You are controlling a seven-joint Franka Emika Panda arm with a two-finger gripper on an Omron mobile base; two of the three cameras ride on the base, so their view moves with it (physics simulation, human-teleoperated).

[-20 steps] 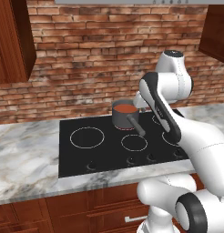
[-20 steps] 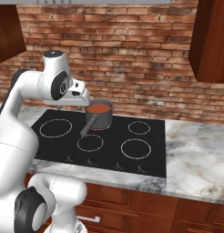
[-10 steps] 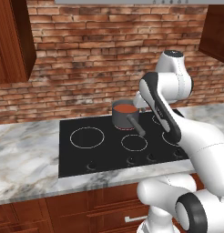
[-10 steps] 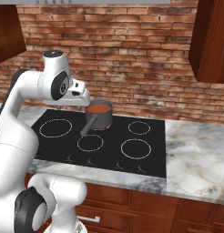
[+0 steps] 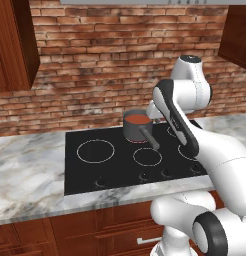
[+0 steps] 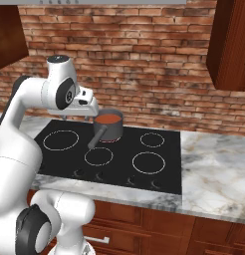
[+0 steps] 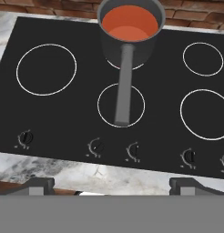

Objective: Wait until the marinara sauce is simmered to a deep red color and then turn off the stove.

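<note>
The marinara sauce [image 7: 130, 22] is a smooth orange-red disc inside a small dark grey saucepan [image 7: 142, 51], whose long handle [image 7: 124, 86] points toward me. The pan stands on a rear middle burner of the black glass stove [image 7: 63, 118]. The sauce [image 5: 138, 120] [image 6: 109, 119] also shows from both base cameras on the stove [image 5: 85, 170] [image 6: 124, 164]. My gripper [image 7: 114, 185] hovers high over the stove's front edge, open, with nothing between its widely spread fingertips. A row of dark knobs [image 7: 96, 146] lies below it along the stove front.
Marble counter [image 5: 25, 175] [image 6: 214, 169] flanks the stove on both sides. A brick wall [image 5: 95, 65] rises right behind the pan. Wooden cabinets [image 6: 231, 45] hang at the upper corners. My arm's elbow [image 5: 195, 85] stands in front of the stove.
</note>
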